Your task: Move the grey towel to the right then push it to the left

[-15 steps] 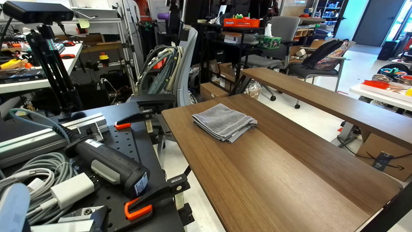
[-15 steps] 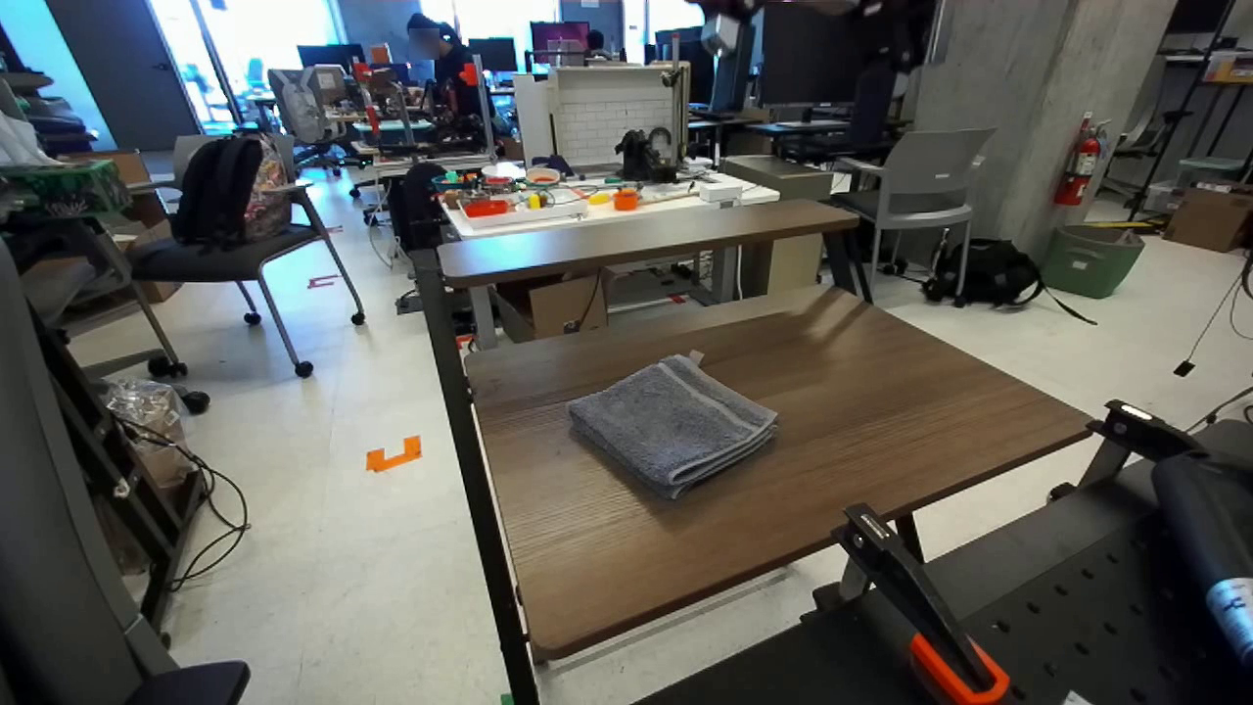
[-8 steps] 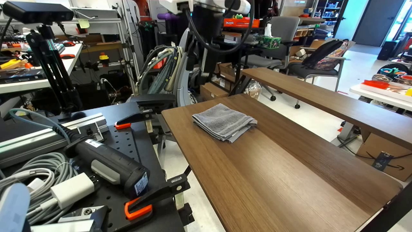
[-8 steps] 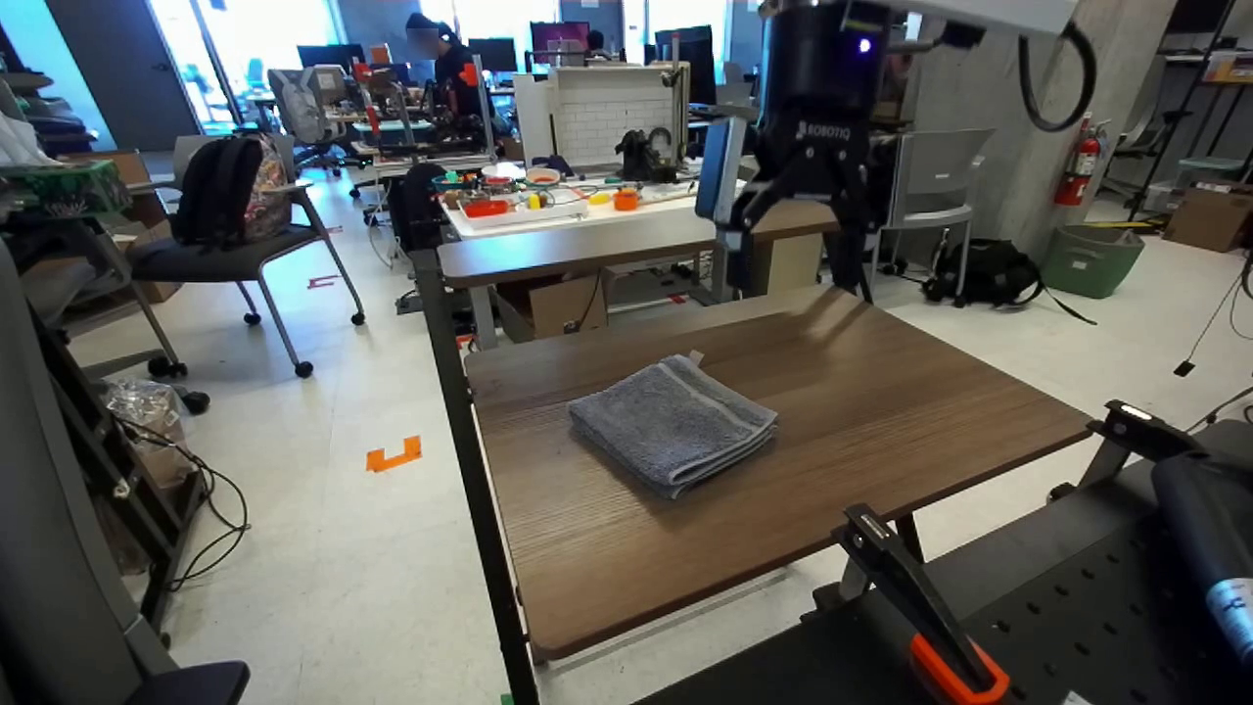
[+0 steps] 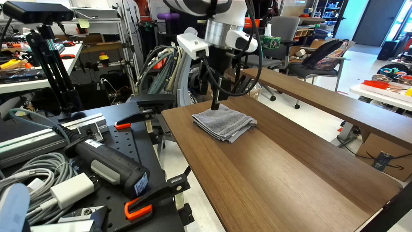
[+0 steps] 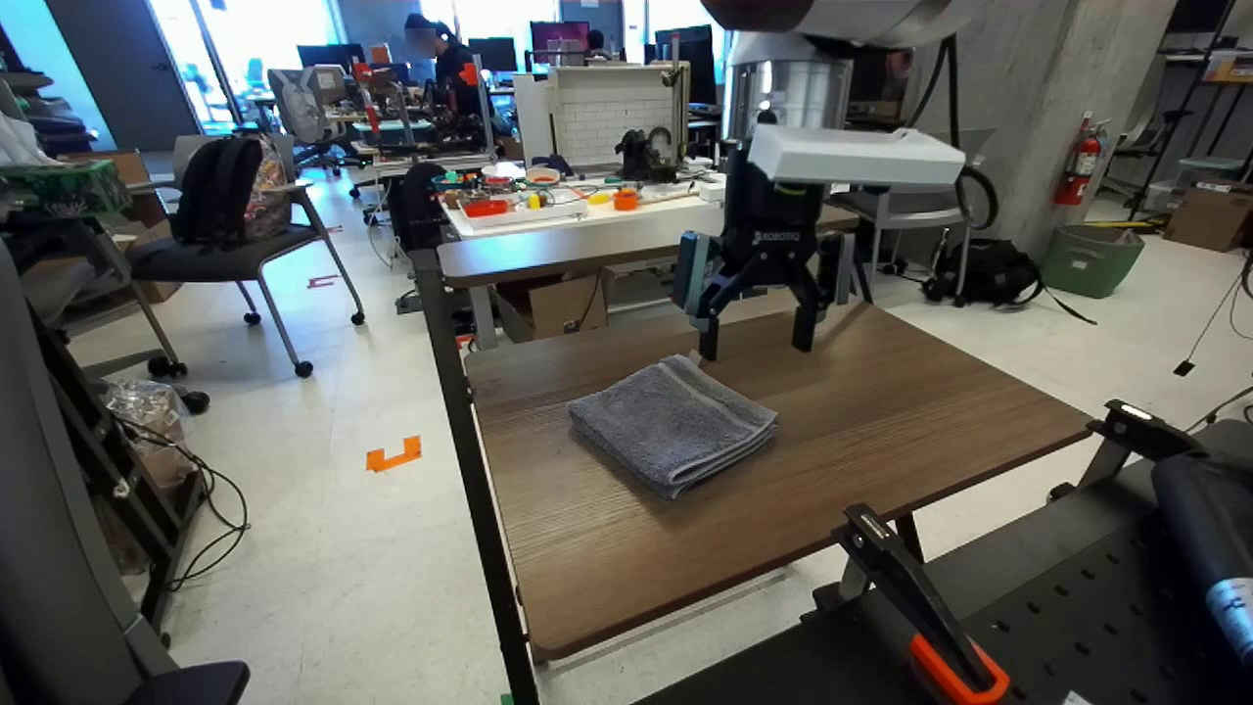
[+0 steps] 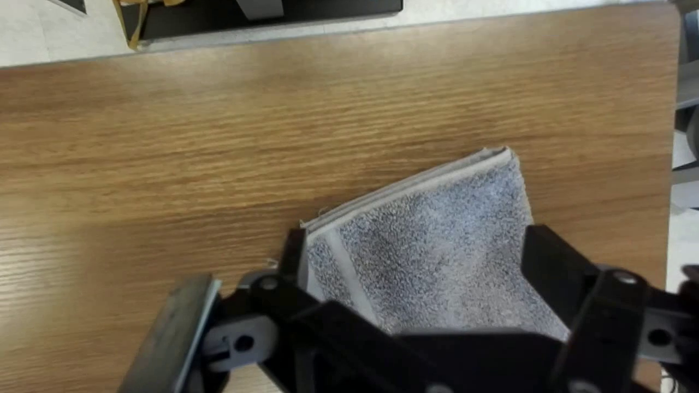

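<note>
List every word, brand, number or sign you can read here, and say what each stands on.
"ROBOTIQ": on the black body of the gripper, in an exterior view.
Curved arrow sign, no readable word with it: on the cardboard box.
Too small or blurred to read: labels on the black corded device, a clamp, the fire extinguisher and the green bin.
The wrist view shows no readable text.
</note>
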